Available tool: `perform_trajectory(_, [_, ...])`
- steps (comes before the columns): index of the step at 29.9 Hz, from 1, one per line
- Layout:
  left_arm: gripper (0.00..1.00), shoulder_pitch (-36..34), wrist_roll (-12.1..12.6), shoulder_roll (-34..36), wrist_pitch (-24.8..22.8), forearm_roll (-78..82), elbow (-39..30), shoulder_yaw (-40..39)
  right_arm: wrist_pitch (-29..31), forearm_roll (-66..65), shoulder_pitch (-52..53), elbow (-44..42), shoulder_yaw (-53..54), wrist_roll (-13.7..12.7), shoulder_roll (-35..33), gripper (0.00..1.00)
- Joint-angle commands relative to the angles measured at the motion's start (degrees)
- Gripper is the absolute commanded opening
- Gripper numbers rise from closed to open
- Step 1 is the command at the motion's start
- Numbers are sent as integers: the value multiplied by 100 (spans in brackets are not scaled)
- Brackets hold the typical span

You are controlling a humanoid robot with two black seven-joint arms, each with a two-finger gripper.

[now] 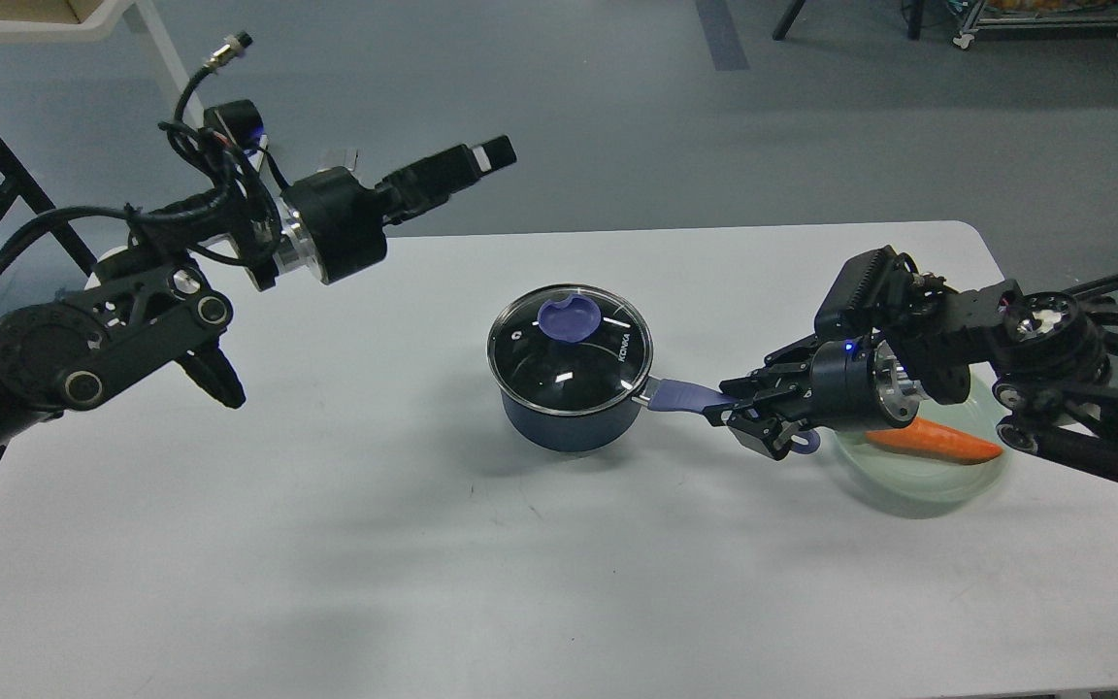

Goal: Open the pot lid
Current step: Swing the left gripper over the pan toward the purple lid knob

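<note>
A dark blue pot (567,429) stands at the middle of the white table (326,544). Its glass lid (559,374) with a purple knob (569,318) sits shut on it. My right gripper (732,412) is shut on the pot's purple handle (677,395), just right of the pot. My left gripper (489,157) hangs in the air above the table's far edge, up and left of the lid and well apart from it. It is seen side-on, so its two fingers cannot be told apart.
A pale green plate (908,485) with an orange carrot (937,443) lies right of the pot, partly under my right wrist. The table's far edge runs just behind the pot.
</note>
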Motion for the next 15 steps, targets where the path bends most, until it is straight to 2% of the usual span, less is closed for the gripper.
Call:
perform_trajectory(1, [99,-47,-5,-143,539,1290,3,390,-1,9,-8,-4,-10,7,-9,26])
perform_trajectory(9, [99,-530,214,-635,1322,2312,477,1593,-10,18,-17,92,-1,33,9,26])
perform_trajectory(12, [99,-592,390,-759,1419,2348,627,1805,-10,18,-17,119,-1,42,9,26])
perform_trajectory(15, [99,-583,408,-785,1419,2356,663,1893,-10,18,-17,128,-1,51,9,26])
